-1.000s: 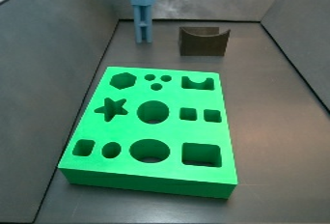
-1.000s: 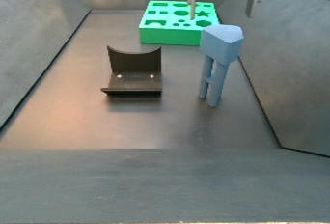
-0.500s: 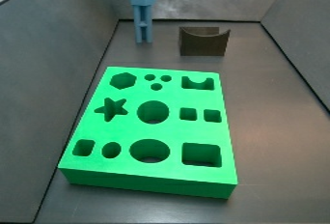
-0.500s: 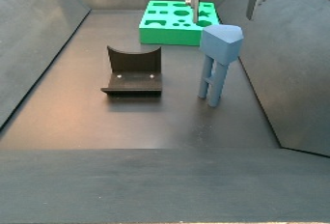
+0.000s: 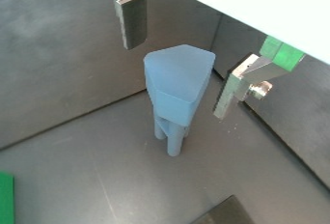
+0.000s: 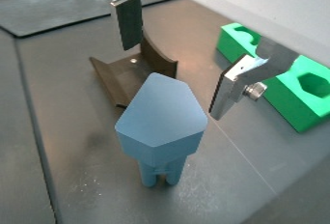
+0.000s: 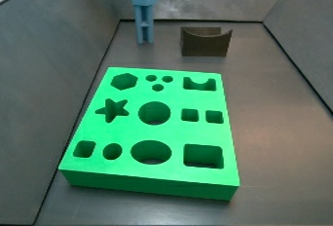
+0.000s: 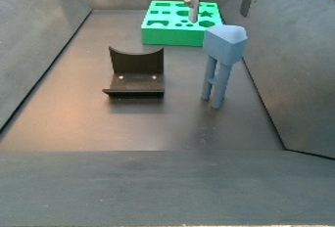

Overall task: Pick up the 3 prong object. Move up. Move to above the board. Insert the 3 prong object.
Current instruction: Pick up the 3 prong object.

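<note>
The 3 prong object (image 8: 222,63) is a light blue post with a wider head, standing upright on the dark floor. It also shows in a side view (image 7: 140,11) and in both wrist views (image 5: 175,85) (image 6: 161,131). My gripper (image 8: 221,0) hangs open above its head, and the head lies below the gap between the fingers (image 5: 133,20). In the wrist views the gripper (image 5: 176,78) (image 6: 175,79) holds nothing. The green board (image 7: 156,123) lies flat with empty cut-outs, and it shows further off (image 8: 183,22) (image 6: 290,73).
A dark brown block with a curved notch (image 7: 204,40) sits beside the blue piece, and it also shows in other views (image 8: 133,71) (image 6: 123,73). Grey walls slope up around the dark floor (image 8: 144,123).
My gripper has turned a little over the blue piece's head. The piece, the brown block and the board have not moved.
</note>
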Motion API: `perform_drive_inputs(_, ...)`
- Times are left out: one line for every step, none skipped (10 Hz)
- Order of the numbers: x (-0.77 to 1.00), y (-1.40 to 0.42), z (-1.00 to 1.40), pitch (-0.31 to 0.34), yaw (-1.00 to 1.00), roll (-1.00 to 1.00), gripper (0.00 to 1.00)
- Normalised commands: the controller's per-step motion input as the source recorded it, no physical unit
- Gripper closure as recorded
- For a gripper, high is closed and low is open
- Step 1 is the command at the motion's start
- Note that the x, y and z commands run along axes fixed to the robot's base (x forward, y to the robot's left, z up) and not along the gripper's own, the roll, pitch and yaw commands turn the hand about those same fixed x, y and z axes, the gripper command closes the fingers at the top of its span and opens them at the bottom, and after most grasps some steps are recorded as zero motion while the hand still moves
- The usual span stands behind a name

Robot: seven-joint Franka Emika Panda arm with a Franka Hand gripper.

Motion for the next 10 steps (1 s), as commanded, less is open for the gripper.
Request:
perform_drive_inputs(0.00,0.17,-0.14,-0.129,0.63,-0.10,0.00)
perform_drive_inputs(0.00,0.14,-0.17,-0.104,0.61,-0.07,0.00)
perform_drive_inputs(0.00,0.12,-0.12,-0.070,0.41,-0.06,0.00)
perform_drive_inputs(0.00,0.01,-0.08,-0.031,0.24,0.00,0.00)
perform_drive_inputs(-0.01,0.00,-0.10,-0.040,0.22,0.00,0.00)
perform_drive_inputs(-0.08,0.00,-0.10,-0.021,0.19,0.00,0.00)
perform_drive_inputs(-0.12,0.00,-0.12,-0.026,0.19,0.00,0.00)
perform_drive_inputs(-0.08,0.00,-0.15,-0.027,0.22,0.00,0.00)
perform_drive_inputs(-0.08,0.00,-0.14,-0.036,0.21,0.00,0.00)
perform_drive_inputs(-0.07,0.00,-0.15,-0.034,0.21,0.00,0.00)
